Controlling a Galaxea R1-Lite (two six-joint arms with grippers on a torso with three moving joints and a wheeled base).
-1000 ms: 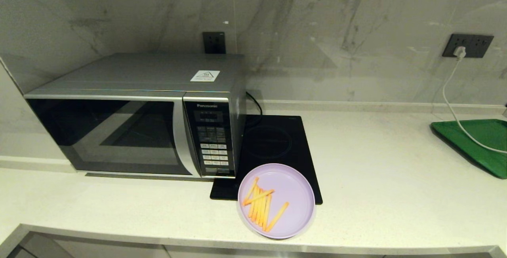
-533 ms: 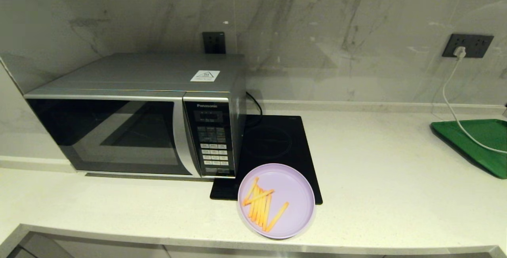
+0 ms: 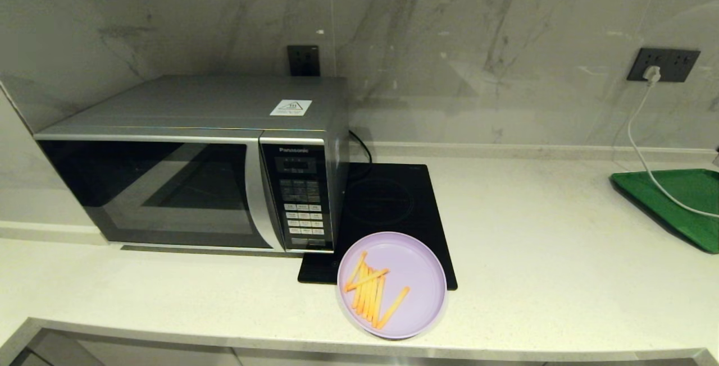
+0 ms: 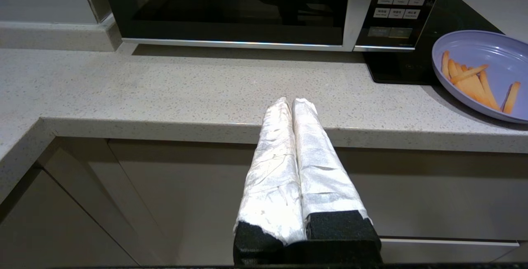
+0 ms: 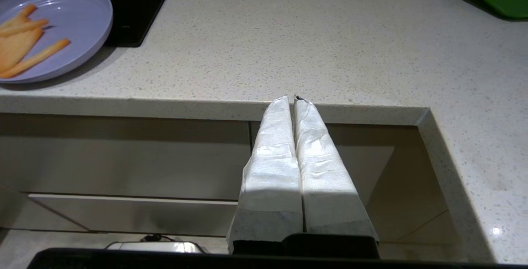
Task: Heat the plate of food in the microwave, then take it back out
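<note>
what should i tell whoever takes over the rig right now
Left gripper: shut, empty, parked at the counter's front edge, facing the microwave.
Right gripper: shut, empty, parked at the counter edge, further right.
Plate of food: on the counter near its front edge, partly over the black hob, right of the microwave's keypad. Fries on it.
Microwave door: closed.
Done: nothing yet.
Left: open the door, put the plate in, close, heat, take it back out.
</note>
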